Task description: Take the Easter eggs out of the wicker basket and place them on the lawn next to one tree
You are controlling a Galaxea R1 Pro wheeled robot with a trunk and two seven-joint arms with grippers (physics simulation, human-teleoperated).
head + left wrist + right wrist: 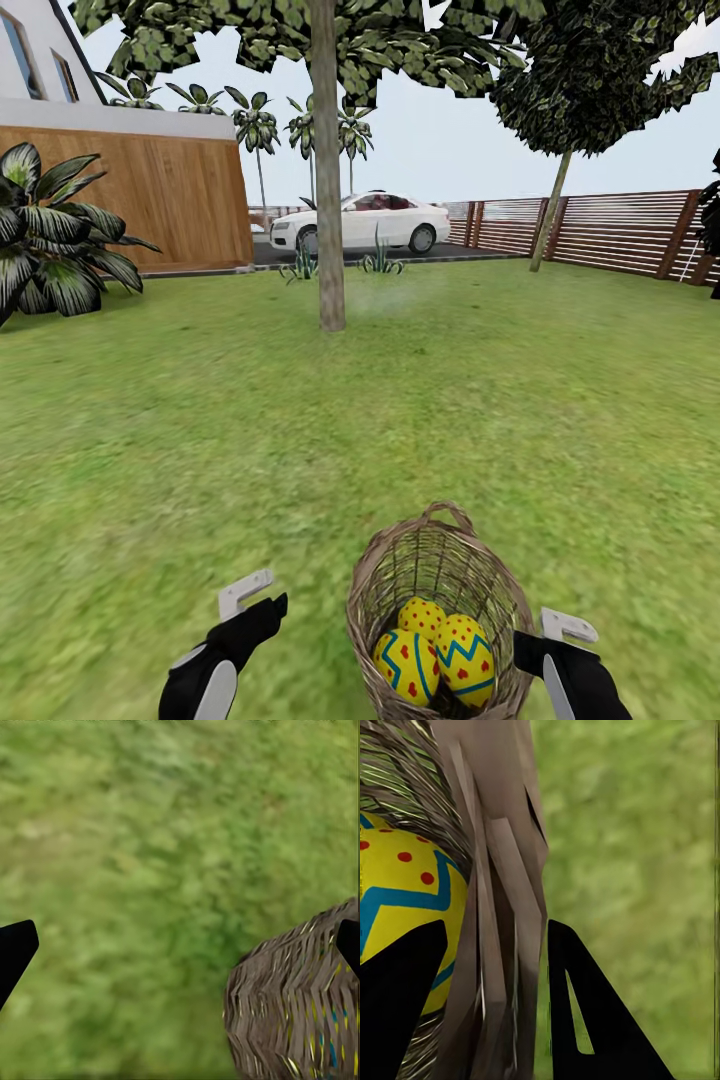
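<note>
Nothing of the task looked done: all three yellow Easter eggs with blue zigzag bands and red spots point(437, 652) lay together in the bottom of the round brown woven wicker basket point(440, 600), which was held up over the short mottled green lawn point(200, 420) near the robot. The thick grey-brown tree trunk point(327, 180) rose far off across the grass, well apart from the basket, with no egg beside it. The right end effector point(495, 1005) was closed on the basket's rim, one finger inside close against an egg and the other outside the weave; it gripped the rim. The left end effector point(250, 598) hung open over bare grass just left of the basket. Every egg was left to lift out and carry to the tree
</note>
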